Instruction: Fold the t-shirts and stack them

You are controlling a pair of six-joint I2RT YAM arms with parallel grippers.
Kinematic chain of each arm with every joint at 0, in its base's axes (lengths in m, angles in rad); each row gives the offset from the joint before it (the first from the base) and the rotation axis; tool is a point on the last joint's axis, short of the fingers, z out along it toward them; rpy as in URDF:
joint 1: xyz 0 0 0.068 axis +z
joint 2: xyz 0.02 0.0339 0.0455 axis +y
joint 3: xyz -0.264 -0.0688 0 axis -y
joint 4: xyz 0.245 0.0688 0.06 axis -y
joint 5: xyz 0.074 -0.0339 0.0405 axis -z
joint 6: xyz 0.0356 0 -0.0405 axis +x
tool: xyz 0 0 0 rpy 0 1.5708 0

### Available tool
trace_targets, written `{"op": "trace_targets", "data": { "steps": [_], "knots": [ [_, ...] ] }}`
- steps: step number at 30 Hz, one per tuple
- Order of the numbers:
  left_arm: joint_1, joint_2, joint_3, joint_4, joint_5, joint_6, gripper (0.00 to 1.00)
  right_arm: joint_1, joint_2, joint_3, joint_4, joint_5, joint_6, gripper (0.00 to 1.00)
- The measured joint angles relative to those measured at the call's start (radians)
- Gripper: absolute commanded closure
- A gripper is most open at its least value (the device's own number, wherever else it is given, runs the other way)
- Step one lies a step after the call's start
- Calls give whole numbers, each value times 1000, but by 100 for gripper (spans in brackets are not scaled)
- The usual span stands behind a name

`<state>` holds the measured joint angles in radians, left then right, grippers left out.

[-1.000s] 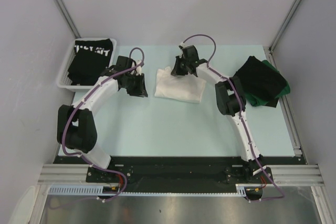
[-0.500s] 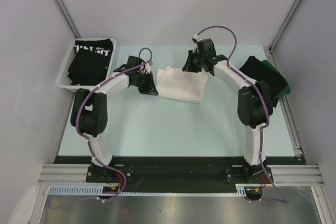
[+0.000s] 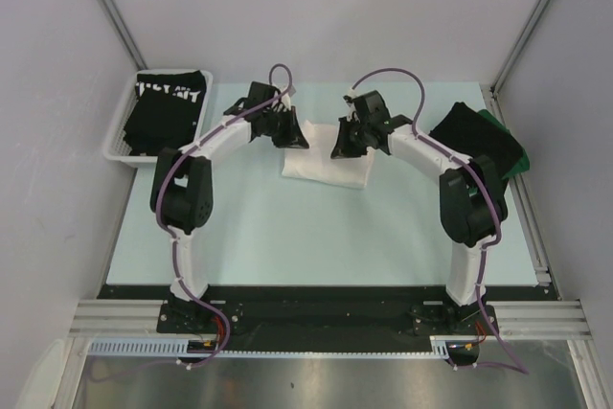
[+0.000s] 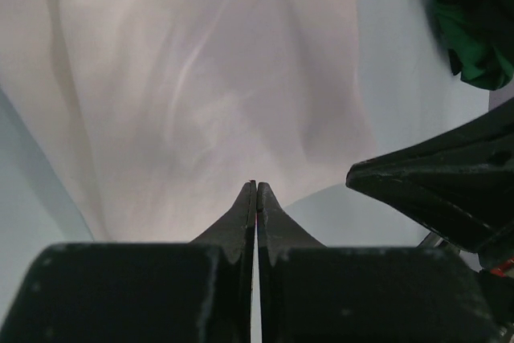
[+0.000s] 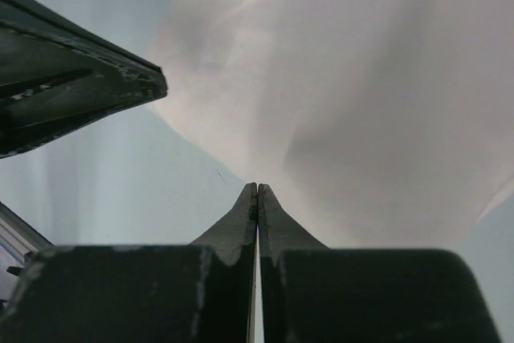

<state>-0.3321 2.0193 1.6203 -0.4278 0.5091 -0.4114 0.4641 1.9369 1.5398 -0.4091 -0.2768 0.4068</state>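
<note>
Pale blue tabletop (image 3: 287,227), white soft cloth t-shirt (image 3: 326,168) at centre-far. Left gripper (image 4: 256,186), right gripper (image 5: 257,189): both shut and empty above it. Move to near edge, open, grasp it.

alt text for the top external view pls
Seen from above, the left tool and right tool are shut and empty above a white t-shirt midway across a pale table. A black lettered t-shirt lies in a basket far left; dark t-shirts are piled far right.
</note>
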Motion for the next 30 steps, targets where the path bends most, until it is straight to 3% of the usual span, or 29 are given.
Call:
{"op": "trace_targets", "data": {
  "steps": [19, 30],
  "knots": [
    [-27, 93, -5, -6, -36, -6, 98, -48, 40, -6, -140, 9, 7, 100],
    [-27, 125, -12, -66, -136, 2, 97, -52, 125, -7, -246, 56, 40, 100]
  ]
}}
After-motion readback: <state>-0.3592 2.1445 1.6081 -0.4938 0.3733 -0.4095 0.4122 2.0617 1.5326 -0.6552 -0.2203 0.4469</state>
